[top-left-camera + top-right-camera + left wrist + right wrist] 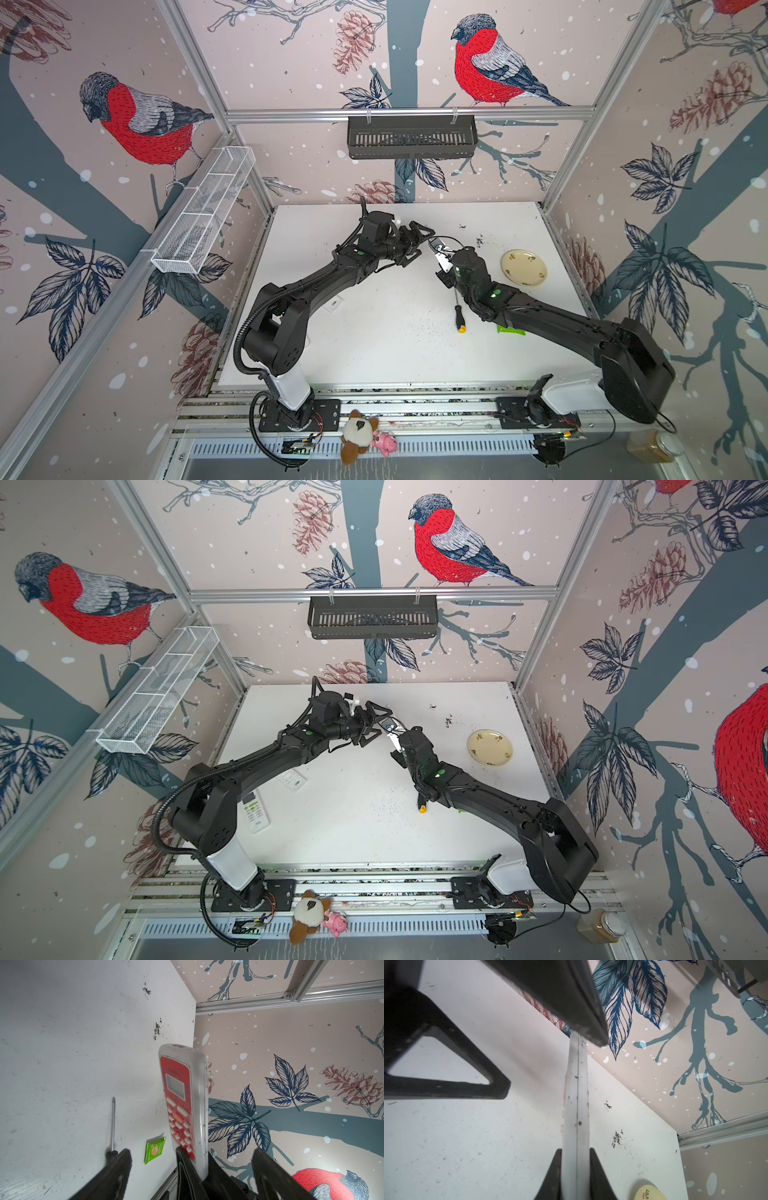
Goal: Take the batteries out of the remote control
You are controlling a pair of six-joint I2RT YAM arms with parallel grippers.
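Remote control (182, 1101) is gripped by the right claw (575, 1150), with the left claw (192, 1152) spread wide on either side of it

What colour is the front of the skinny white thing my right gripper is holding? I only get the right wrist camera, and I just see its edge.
Observer: It's a white plastic remote control. The left wrist view shows its face, which is red with a small grey screen and pale buttons.
Operator: Is there another remote anywhere?
Observer: Yes. In a top view, a plain white remote control lies flat on the white table, beside the left arm's shoulder.
Operator: Any tools lying around?
Observer: A black-handled screwdriver with an orange end lies on the table, close by the right arm.
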